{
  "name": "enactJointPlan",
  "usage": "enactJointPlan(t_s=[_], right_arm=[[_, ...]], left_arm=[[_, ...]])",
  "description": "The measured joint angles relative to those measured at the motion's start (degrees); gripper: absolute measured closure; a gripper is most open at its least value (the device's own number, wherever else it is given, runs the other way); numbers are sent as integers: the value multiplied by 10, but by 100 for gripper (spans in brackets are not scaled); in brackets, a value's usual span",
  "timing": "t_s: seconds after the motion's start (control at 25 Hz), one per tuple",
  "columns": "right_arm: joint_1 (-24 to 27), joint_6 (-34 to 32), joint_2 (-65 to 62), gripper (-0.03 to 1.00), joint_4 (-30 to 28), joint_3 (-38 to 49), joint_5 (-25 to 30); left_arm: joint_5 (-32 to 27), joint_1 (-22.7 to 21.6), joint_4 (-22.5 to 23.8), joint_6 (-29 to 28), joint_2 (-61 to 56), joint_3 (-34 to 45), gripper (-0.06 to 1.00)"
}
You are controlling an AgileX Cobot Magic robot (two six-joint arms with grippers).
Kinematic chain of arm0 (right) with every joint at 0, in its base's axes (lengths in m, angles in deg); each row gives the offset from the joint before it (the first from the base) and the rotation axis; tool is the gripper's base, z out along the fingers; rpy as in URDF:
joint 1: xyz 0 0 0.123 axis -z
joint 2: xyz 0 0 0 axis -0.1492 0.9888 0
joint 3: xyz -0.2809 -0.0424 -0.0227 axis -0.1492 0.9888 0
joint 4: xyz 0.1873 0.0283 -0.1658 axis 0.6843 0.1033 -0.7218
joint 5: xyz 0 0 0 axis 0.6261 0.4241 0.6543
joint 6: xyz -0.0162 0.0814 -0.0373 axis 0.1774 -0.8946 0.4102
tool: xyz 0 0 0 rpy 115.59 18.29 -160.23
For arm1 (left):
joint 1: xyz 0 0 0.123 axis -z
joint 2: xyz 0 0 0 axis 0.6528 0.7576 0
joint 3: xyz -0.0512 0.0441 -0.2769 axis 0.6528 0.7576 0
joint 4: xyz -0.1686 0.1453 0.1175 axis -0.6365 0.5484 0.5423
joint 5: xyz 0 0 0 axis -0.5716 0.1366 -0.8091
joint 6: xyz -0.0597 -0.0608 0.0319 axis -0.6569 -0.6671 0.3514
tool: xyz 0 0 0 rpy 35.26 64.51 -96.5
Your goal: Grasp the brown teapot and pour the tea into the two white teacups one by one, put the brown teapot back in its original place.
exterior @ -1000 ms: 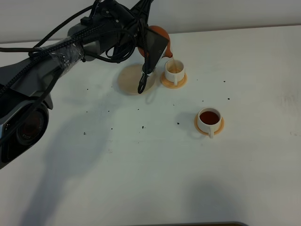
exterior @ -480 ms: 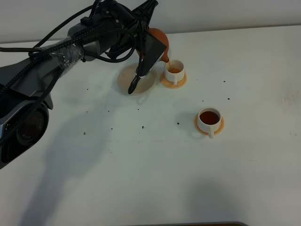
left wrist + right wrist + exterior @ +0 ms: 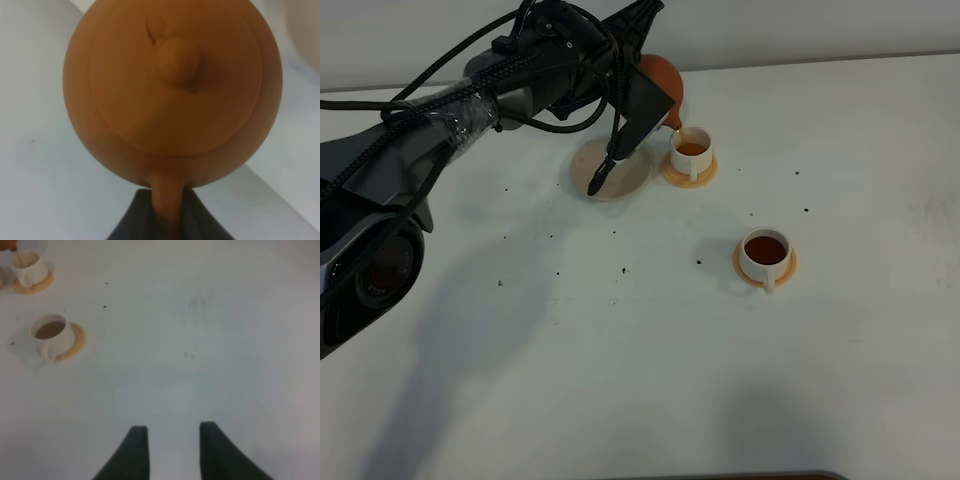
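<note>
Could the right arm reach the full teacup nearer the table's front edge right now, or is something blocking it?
Probably yes. The right end effector is open, and only bare table lies between it and that teacup; the left arm works at the other cup.

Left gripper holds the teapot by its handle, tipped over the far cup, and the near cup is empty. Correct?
Not quite. The near cup holds dark tea, as the high view shows. The left gripper does hold the teapot by its handle, tipped over the far cup.

Far teacup [image 3: 691, 152] now fuller, darker
</note>
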Motion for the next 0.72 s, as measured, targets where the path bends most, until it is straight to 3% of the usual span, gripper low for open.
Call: enactJointPlan(t_s=[0.72], right_arm=[[0,0,0,73,0,0,0]], left_arm=[[47,0,0,59,10,1,84]])
